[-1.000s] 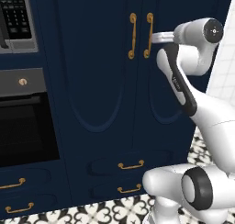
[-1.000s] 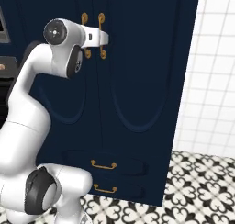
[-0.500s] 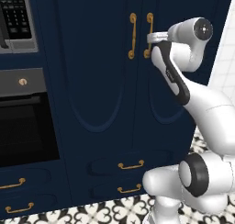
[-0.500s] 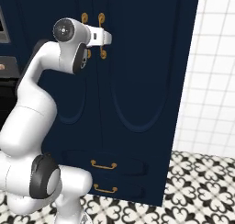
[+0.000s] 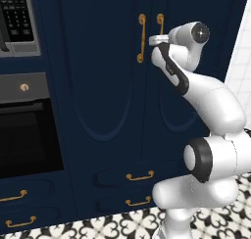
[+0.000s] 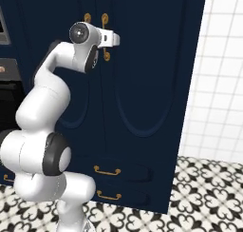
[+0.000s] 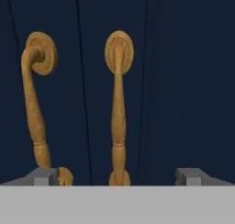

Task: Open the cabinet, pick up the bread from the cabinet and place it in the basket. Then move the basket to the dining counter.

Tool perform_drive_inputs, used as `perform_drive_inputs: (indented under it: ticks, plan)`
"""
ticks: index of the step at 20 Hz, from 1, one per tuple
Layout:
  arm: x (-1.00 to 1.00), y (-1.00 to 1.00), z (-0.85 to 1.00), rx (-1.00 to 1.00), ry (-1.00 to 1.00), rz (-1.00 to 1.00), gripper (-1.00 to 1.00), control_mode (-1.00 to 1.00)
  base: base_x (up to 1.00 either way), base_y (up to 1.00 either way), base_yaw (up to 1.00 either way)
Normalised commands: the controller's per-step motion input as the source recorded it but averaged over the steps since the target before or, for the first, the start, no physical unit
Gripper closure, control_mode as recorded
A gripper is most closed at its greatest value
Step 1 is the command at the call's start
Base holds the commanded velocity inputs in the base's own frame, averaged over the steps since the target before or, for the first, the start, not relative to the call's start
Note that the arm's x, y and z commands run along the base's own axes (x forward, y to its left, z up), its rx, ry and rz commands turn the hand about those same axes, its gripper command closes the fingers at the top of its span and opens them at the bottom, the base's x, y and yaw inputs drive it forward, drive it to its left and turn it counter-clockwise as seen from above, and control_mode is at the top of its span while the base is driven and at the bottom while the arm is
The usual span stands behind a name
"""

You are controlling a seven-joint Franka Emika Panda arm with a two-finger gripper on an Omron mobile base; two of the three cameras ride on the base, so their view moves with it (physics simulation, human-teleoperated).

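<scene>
The tall navy cabinet (image 5: 103, 86) stands with both arched doors shut. Its two vertical brass handles (image 5: 141, 38) sit side by side at the doors' meeting edge. My gripper (image 5: 154, 39) is up at handle height, right in front of the right door's handle (image 7: 118, 108). In the hand view that handle stands between my fingertips (image 7: 46, 175) and the left door's handle (image 7: 33, 103) ends just inside the left one. The gripper (image 7: 117, 176) is open and holds nothing. From the right base view the gripper (image 6: 115, 39) nearly touches the doors. The bread, the basket and the dining counter are out of view.
A black oven (image 5: 24, 135) and a microwave (image 5: 17, 17) sit left of the cabinet. Drawers with horizontal brass pulls (image 5: 139, 176) lie below the doors. A white tiled wall (image 6: 223, 83) stands to the right, over a patterned floor (image 6: 209, 188).
The arm has reached forward, and the open gripper has come in closer to the brass handles. The doors have not moved.
</scene>
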Motion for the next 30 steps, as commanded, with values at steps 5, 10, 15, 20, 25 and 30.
perform_drive_inputs:
  ticks: [5, 10, 15, 20, 25, 30]
  plan:
    - [0.63, 0.0, -0.01, 0.0, 0.04, 0.02, -1.0, -1.0, 0.0, 0.0, 0.0]
    - [0.6, 0.0, -0.14, 0.0, 0.0, 0.01, -1.0, -1.0, 0.0, 0.0, 0.0]
    - [0.58, 0.0, -0.22, 0.0, 0.0, 0.01, -1.0, -1.0, 0.0, 0.0, 0.0]
    - [0.64, 0.0, -0.27, 0.0, 0.0, 0.01, -1.0, -1.0, 0.0, 0.0, 0.0]
    - [0.45, -0.19, -0.27, -0.01, 0.03, -0.01, 1.0, -1.0, 0.0, 0.0, 0.0]
    - [0.06, -1.0, -0.14, 0.0, 0.08, -0.04, 1.0, -1.0, 0.0, 0.0, 0.0]
